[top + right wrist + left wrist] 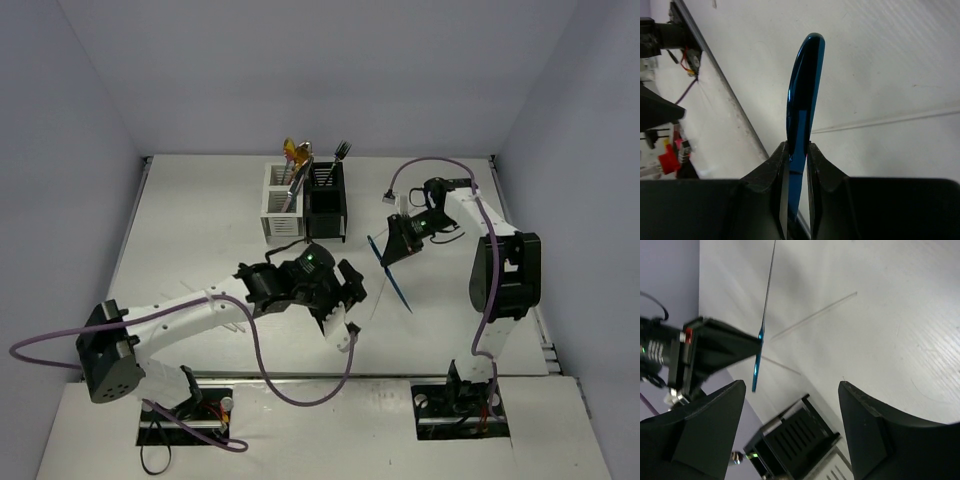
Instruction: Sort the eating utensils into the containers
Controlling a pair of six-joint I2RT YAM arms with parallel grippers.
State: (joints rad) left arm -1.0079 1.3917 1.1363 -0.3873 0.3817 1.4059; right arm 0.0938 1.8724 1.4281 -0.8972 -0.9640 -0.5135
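Our right gripper [797,150] pinched the blue utensil [805,75] at mid-frame — left gripper [792,386] gaped, empty. We judged: carry it upright, lower squarely over the containers [327,215], upper centre.

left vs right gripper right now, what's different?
Jaws: the left gripper stands wide open; the right gripper is closed tight.
Load: the left gripper holds nothing; the right gripper pinches a blue utensil, most of it sticking out past the fingertips.
Place: the left gripper sits in front of the containers; the right gripper is off to their right.
Shared: neither is over the containers.
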